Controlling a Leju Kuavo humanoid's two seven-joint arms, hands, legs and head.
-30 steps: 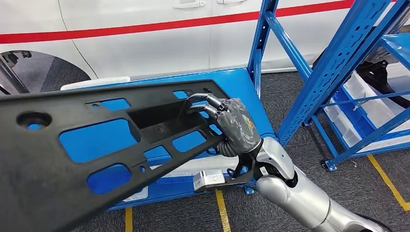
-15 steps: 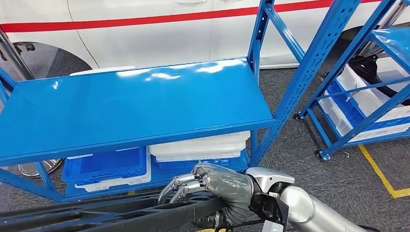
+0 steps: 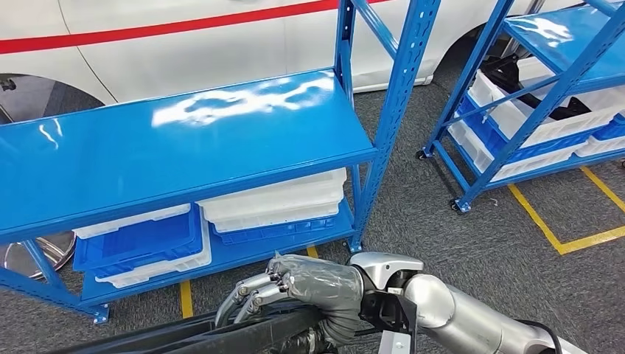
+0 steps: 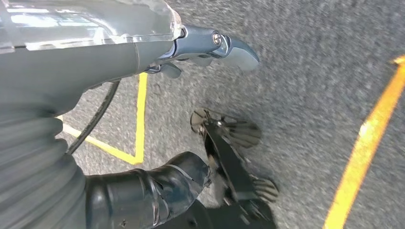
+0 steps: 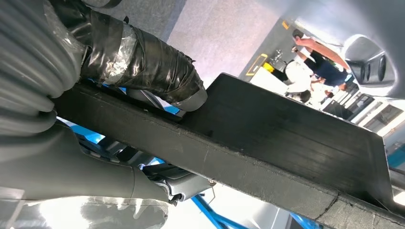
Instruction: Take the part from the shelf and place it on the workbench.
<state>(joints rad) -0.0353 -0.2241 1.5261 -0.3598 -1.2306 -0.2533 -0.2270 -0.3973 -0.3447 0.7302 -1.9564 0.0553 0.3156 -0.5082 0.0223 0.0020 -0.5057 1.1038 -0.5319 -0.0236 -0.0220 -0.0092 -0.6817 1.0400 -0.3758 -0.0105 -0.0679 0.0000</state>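
The part [image 3: 243, 332] is a long flat black panel, low at the bottom edge of the head view, off the shelf. My right hand [image 3: 317, 291] grips its near end, fingers curled over the top edge. In the right wrist view the black part [image 5: 267, 143] runs across the picture, with the taped thumb [image 5: 143, 67] on one face and the fingers on the other. The blue shelf [image 3: 184, 140] stands in front with a bare top deck. My left hand [image 4: 95, 57] hangs over grey carpet and holds nothing, fingers apart.
White bins [image 3: 273, 203] and a blue bin [image 3: 140, 247] fill the shelf's lower level. A second blue rack [image 3: 545, 88] with white bins stands at the right. A white vehicle [image 3: 184, 37] is behind. Yellow lines [image 3: 560, 236] mark the carpet. People [image 5: 315, 67] stand far off.
The black part has dropped from in front of the camera to the picture's bottom edge, still in my right hand. The whole view has swung right, and more of the second rack shows.
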